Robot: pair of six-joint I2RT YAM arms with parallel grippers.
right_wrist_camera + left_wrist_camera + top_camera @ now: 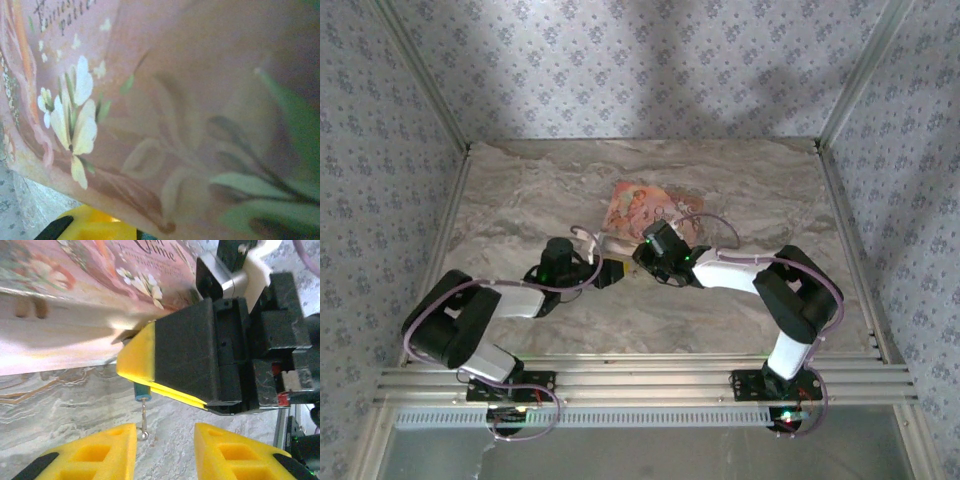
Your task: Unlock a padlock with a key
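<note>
While right end effector pinches padlock, left end effector gapes open alongside; pink packet just behind.

Packet: pink-orange, white flowers, green leaves, dark script. Table: beige-grey marbling. Walls: pale, small blue-grey floral repeat. Padlock: dark blue, silvery metal. Left gripper and right gripper: yellow fingers, black bodies. Cables lilac.
</note>
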